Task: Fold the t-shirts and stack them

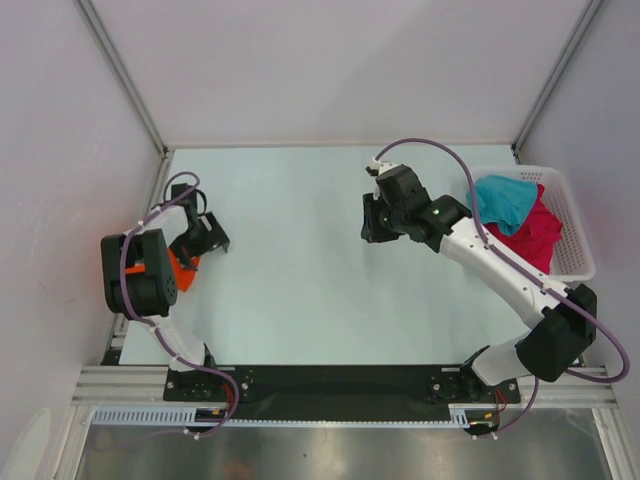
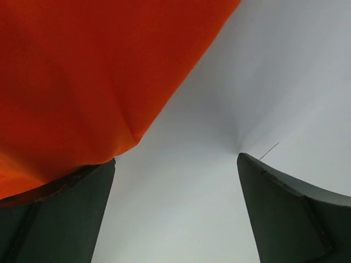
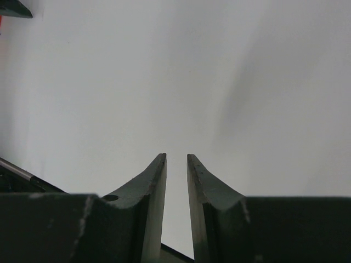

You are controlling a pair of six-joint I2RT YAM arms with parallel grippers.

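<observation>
Top external view: one shirt out, two in the basket, nothing stacked yet.
The orange shirt [image 1: 183, 268] is lying at the left edge of the table [image 1: 300, 300], mostly being hidden by the left arm [image 1: 140, 275], so its fold cannot be judged. The teal shirt [image 1: 503, 198] and pink shirt [image 1: 532, 235] are lying crumpled in the white basket [image 1: 578, 255]. The left gripper [image 2: 175, 159] is being held wide beside the orange cloth, gripping nothing. The right gripper [image 3: 175, 159] is being held narrow and empty.

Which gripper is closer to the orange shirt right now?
Left. The left gripper sits right at the orange shirt by the table's left edge, cloth by one finger. The right gripper is far across the table, nearer the basket.
</observation>
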